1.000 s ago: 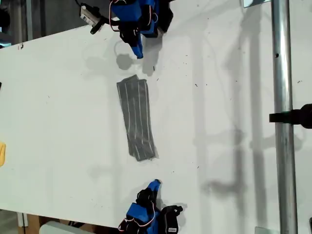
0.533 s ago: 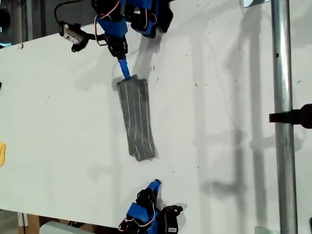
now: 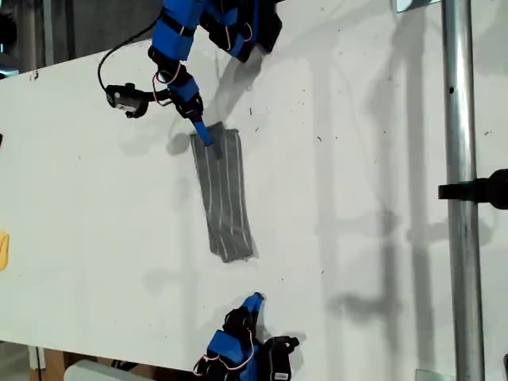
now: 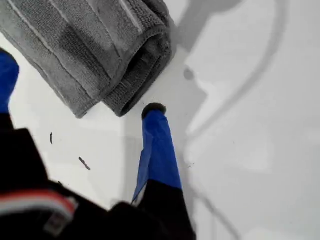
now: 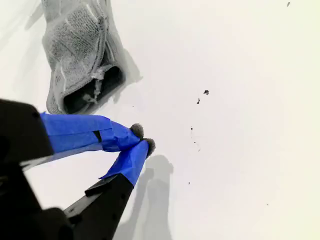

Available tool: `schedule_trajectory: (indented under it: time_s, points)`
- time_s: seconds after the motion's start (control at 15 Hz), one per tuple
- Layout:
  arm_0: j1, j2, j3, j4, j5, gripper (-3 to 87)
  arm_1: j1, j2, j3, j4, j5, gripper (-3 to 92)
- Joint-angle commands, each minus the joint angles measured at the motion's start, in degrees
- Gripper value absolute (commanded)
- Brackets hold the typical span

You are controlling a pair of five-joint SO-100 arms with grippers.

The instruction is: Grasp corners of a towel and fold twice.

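The towel (image 3: pixel 222 194) lies folded into a long narrow strip on the white table (image 3: pixel 357 238), its length running from the upper middle of the exterior view down toward the lower middle, slightly slanted. My first gripper (image 3: pixel 205 135) is down at the strip's upper end, at the corner nearer the exterior view's left. In the first wrist view the jaws stand apart: one blue finger (image 4: pixel 157 145) has its dark tip on the table just beside the doubled hem of the towel (image 4: pixel 100 50), the other finger shows only at the frame edge beside the cloth; whether the tip touches the hem is hard to tell. My second gripper (image 3: pixel 252 302) sits near the lower edge of the exterior view, apart from the strip's lower end. Its jaws are closed on nothing, fingertips (image 5: pixel 137 131) together, the towel (image 5: pixel 80 55) end nearby. Bare tabletop lies on both long sides of the strip. A metal pole (image 3: pixel 460 190) stands at the exterior view's right, well apart.
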Motion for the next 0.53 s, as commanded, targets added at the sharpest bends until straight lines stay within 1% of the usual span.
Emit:
schedule_trajectory:
  time_s: [0.0, 0.07, 0.27, 0.47]
  points:
    - [0.9, 0.4, 0.4, -0.4, -0.4, -1.8, 0.4, -7.3, -5.1, -2.5, -0.8, 42.5]
    - [0.9, 0.4, 0.4, -0.4, -0.6, -1.8, 0.5, -9.8, -6.4, -2.2, -0.6, 41.6]
    - [0.5, 0.4, 0.4, -0.4, -0.3, -1.8, -1.2, -16.6, -10.6, -1.7, 0.9, 42.8]
    - [0.4, 0.4, 0.4, -0.4, -0.1, -1.8, -6.5, -25.6, -17.8, -2.3, 5.1, 42.8]
